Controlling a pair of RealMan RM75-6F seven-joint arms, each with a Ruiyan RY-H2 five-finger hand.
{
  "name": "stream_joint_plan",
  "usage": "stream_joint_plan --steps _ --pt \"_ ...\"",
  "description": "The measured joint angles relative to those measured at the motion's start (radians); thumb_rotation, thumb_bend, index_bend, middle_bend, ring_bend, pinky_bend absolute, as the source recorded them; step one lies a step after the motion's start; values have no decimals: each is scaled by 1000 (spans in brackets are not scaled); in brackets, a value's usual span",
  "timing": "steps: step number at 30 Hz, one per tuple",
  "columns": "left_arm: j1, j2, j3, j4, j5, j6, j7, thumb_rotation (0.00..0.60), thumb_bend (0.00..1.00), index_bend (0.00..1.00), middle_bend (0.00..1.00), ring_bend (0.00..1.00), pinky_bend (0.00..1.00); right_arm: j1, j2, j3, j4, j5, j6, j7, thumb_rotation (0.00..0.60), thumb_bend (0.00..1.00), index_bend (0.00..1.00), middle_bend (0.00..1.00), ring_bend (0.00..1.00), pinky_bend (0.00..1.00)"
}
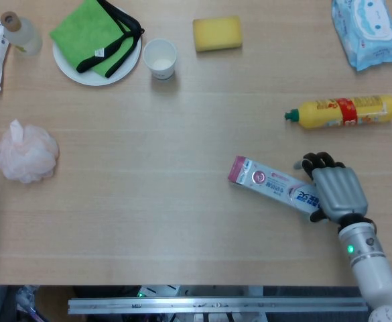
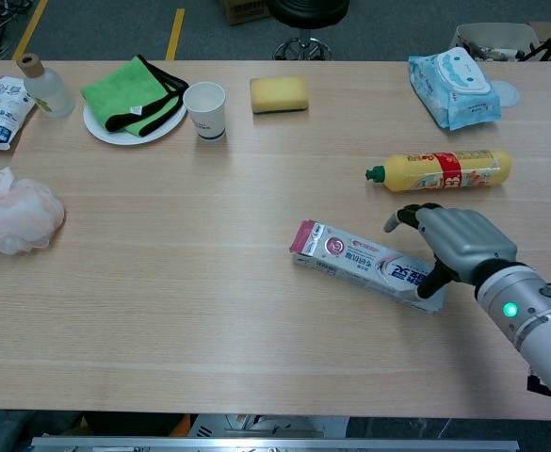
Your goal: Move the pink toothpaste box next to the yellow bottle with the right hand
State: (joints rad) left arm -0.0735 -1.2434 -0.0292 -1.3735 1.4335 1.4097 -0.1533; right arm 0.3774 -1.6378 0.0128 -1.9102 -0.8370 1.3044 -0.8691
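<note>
Your right hand (image 1: 335, 191) sits over the right end of the pink toothpaste box (image 1: 273, 186), fingers open beyond its far edge and thumb at the near edge; a closed grip is not certain. The box lies flat on the desk (image 1: 149, 221), lower right of centre, below the yellow bottle (image 1: 343, 111) and apart from it.

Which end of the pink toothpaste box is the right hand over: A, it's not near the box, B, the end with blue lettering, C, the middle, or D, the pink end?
B: the right hand covers the blue-lettered end of the pink toothpaste box; the pink end lies bare.
</note>
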Motion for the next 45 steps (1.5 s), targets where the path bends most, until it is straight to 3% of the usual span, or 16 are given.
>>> stream_joint_plan --steps 13,23,34,45 --pt "4 -5 1 19 -3 -7 -23 600 301 282 168 206 382 31 -65 5 57 72 12 -37 600 0 249 188 113 277" --pt "9 -8 2 30 -5 -7 -40 600 302 282 168 206 382 49 -86 1 82 88 7 -40 600 18 248 273 168 329" --pt "11 -11 2 38 -5 -11 -46 600 301 282 168 206 383 59 -96 -5 101 100 3 -34 600 90 250 348 251 403" --pt "12 -13 1 43 -7 -13 -51 600 303 282 168 206 383 65 -98 -14 112 101 2 -28 600 181 314 400 305 438"
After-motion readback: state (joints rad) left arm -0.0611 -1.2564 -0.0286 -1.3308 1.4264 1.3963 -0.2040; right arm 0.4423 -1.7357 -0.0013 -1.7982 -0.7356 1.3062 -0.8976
